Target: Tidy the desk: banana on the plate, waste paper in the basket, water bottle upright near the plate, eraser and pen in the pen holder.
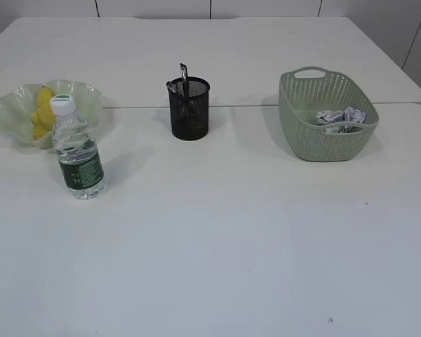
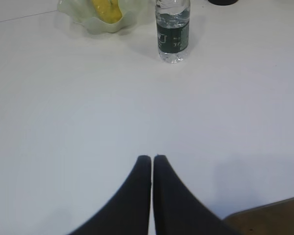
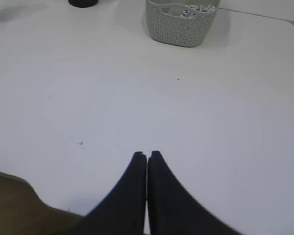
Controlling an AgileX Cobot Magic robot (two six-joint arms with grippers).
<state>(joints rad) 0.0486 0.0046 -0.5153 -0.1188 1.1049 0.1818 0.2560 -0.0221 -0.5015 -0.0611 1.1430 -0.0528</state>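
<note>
The yellow banana (image 1: 42,111) lies in the pale green ruffled plate (image 1: 7,112) at the far left of the white desk (image 1: 217,239). Just right of the plate the water bottle (image 1: 77,151) stands upright, white cap on top. A pen (image 1: 184,78) sticks out of the black mesh pen holder (image 1: 189,109) in the middle. The eraser is hidden from view. Crumpled waste paper (image 1: 342,118) rests inside the sage-green basket (image 1: 326,112) on the right. Neither arm shows in the exterior view. My left gripper (image 2: 152,157) and right gripper (image 3: 147,154) are both shut and empty, over bare desk near its front edge.
A seam (image 1: 252,106) runs across the desk behind the containers. In the left wrist view the bottle (image 2: 172,30) and plate (image 2: 95,22) lie far ahead; in the right wrist view the basket (image 3: 181,22) is far ahead. The desk's front edge (image 3: 34,188) is close to the right gripper.
</note>
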